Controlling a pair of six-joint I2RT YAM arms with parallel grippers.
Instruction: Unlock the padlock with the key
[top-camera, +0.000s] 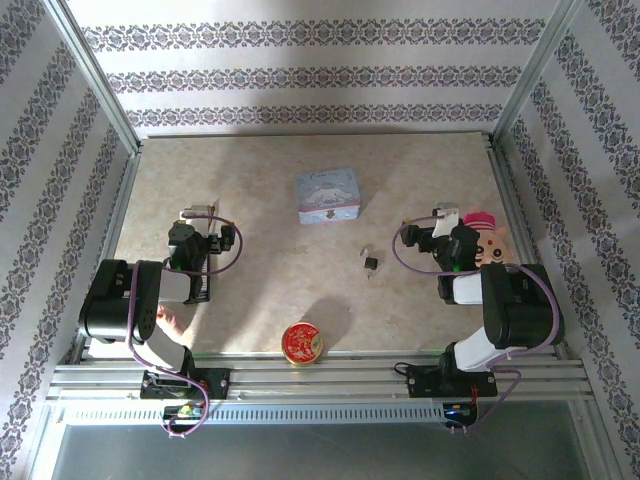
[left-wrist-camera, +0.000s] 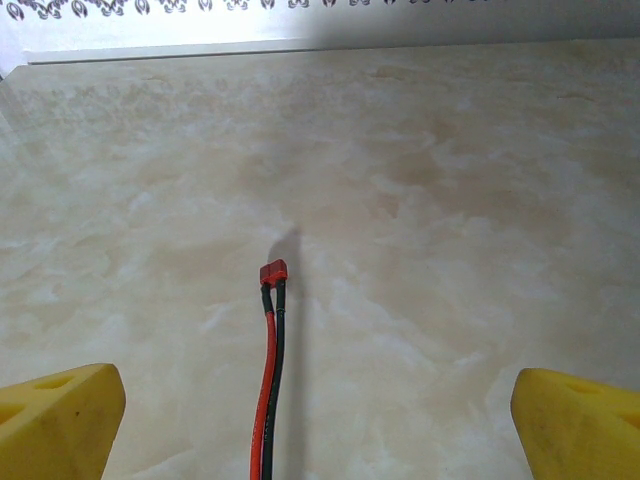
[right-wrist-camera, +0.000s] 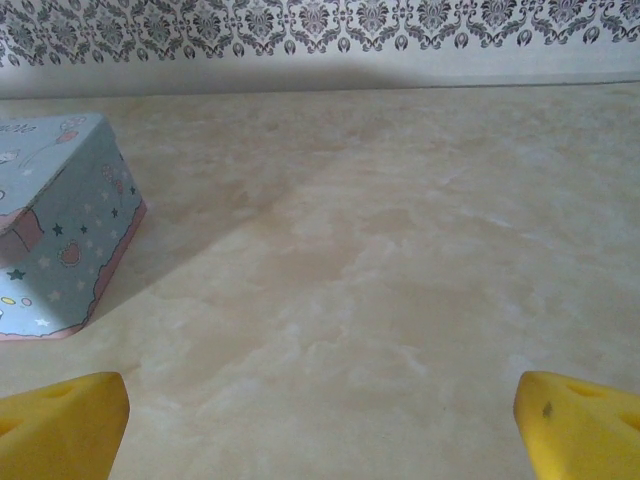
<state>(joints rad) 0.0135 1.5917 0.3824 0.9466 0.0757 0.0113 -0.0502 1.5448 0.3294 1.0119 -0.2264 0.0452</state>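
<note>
The padlock (top-camera: 371, 264) is a tiny dark block lying on the table's middle right, in front of the blue box. A small grey sliver just up and left of it looks like the key (top-camera: 362, 254), though it is too small to be sure. My left gripper (top-camera: 198, 213) (left-wrist-camera: 318, 430) stands open over a wire on the table at the left, far from both. My right gripper (top-camera: 445, 213) (right-wrist-camera: 320, 430) is open too, to the right of the padlock and pointing away from it, with nothing between its yellow fingertips (right-wrist-camera: 65, 425).
A pastel-blue cartoon box (top-camera: 327, 195) (right-wrist-camera: 55, 230) sits at centre back. A round red-and-gold tin (top-camera: 302, 342) lies at the near edge. A pink doll (top-camera: 490, 235) stands beside the right arm. A red-and-black wire (left-wrist-camera: 270, 370) lies on the table below the left fingers.
</note>
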